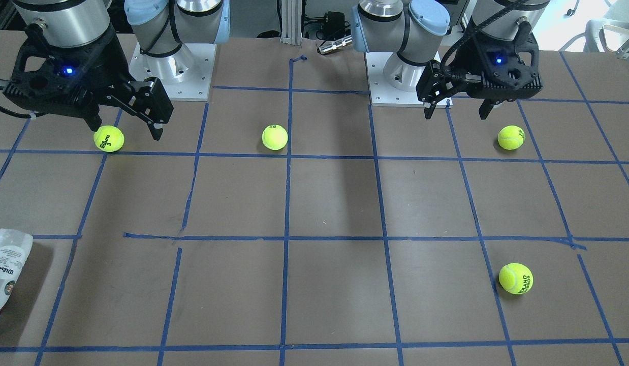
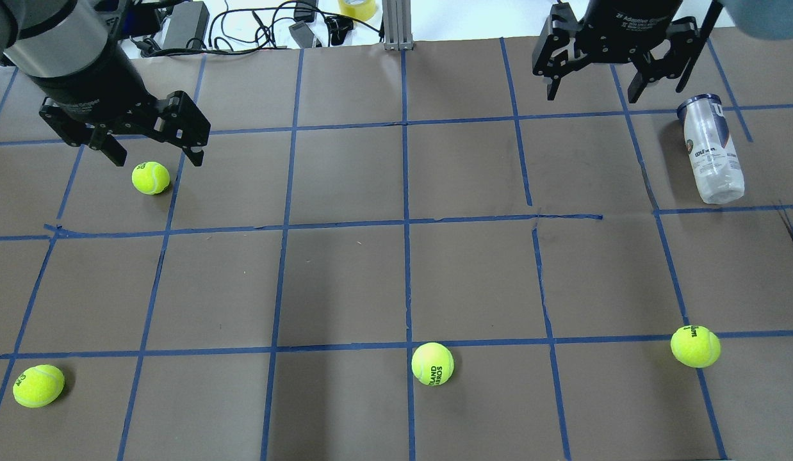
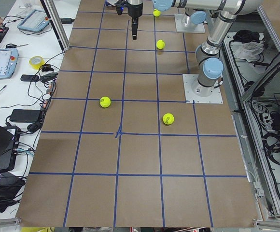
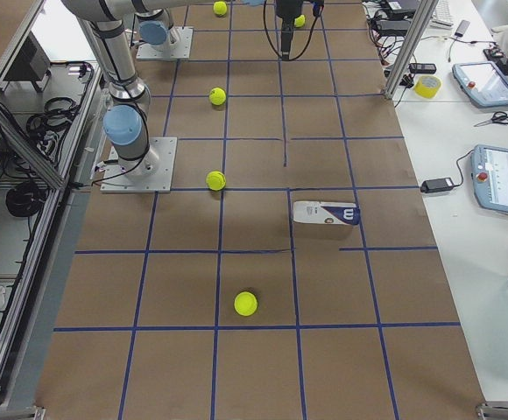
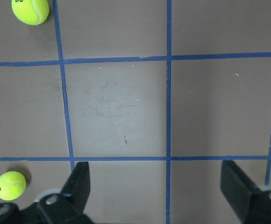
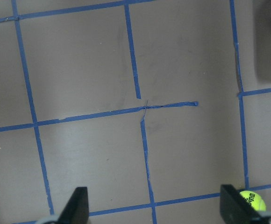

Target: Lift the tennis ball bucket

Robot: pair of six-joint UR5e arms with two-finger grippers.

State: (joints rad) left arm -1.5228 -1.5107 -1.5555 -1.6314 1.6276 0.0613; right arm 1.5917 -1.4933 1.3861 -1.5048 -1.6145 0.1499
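Tennis ball bucket (image 2: pixel 711 153), shown lying on its side on the table (image 2: pixel 345 282), ahead of the right gripper (image 2: pixel 592 95) and off to its outer, right side, well apart from it and lower down. The dark rim is turned away from the robot. No contact with either gripper is seen.

The right gripper is held above the table with its jaws spread wide and nothing between them. The left gripper (image 2: pixel 157 158) is likewise spread and empty, far across the table from the bucket, with a loose tennis ball (image 2: pixel 150 177) on the table close by, lower down.

The task is judged to be at its start. The bucket is neither reached, grasped nor raised, so the approach, the closure on the body and the lift are all left to be done. The right gripper is judged the better placed.

In the front-facing view the bucket is cut off by the picture's edge, and in the right wrist view only a sliver is caught at the edge. It is not made out in the exterior left view. Whether balls are held inside cannot be told, nor whether a lid is fitted.
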